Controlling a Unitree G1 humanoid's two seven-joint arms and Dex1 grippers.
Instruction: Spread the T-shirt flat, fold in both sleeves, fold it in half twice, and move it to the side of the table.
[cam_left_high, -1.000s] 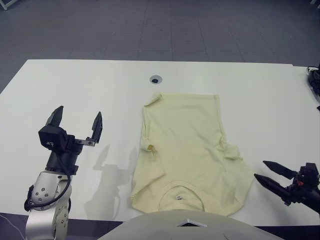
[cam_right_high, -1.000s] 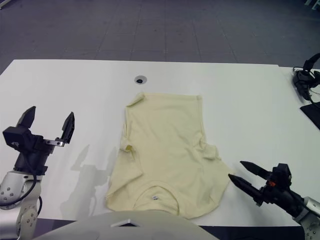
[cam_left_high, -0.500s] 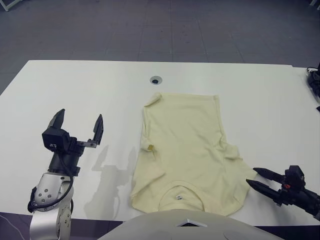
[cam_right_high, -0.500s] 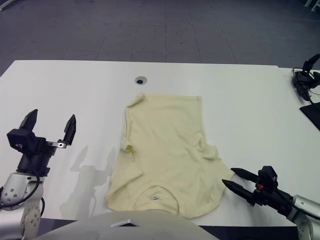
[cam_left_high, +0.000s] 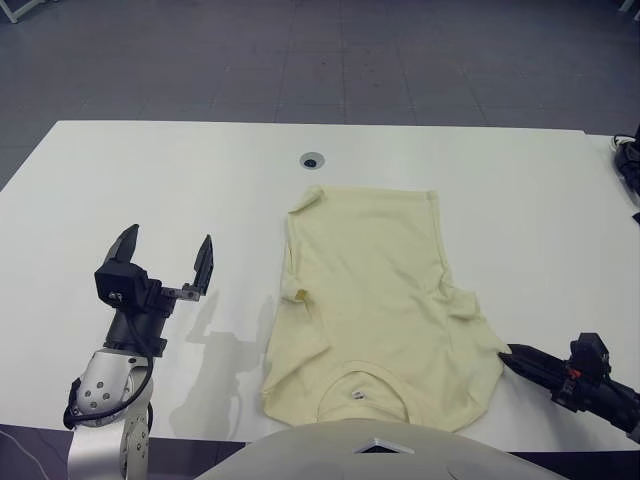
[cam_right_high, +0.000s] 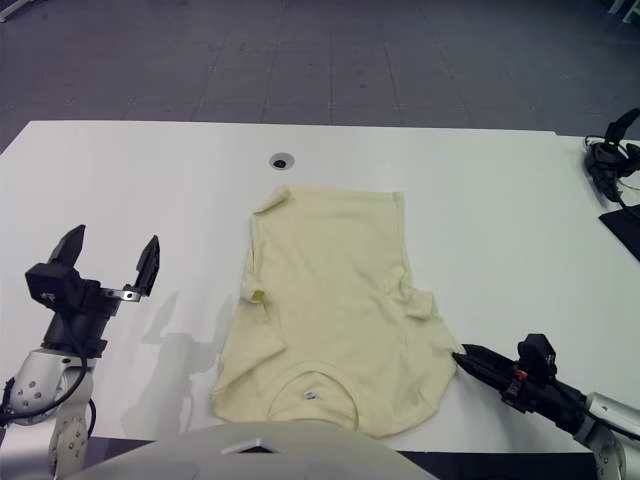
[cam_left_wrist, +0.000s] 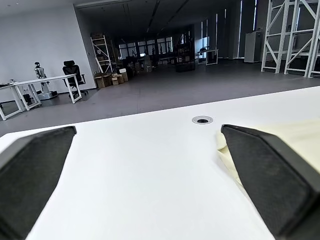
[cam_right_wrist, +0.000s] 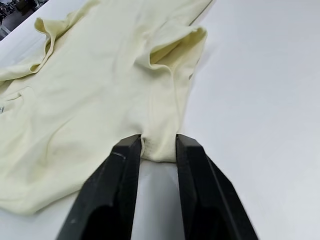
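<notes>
The T-shirt (cam_left_high: 380, 300) lies rumpled near the desk's (cam_left_high: 150, 170) front edge. On the right gripper (cam_right_wrist: 158, 142) the fingers, slightly spread, straddle only a corner of cloth, so a pinch may slip off. On the left gripper (cam_left_high: 168, 240) the fingers gape wide, well apart from the cloth.

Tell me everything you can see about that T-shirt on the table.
The T-shirt is pale yellow, of soft, thin-looking cloth. It lies on the white table with its collar nearest the robot and its hem toward the far side, and there is a small tag inside the collar. It is not quite flat: both sleeves are bunched inward and wrinkles run along its sides. The right gripper has its open fingertips on either side of a fold at the shirt's right edge.
</notes>
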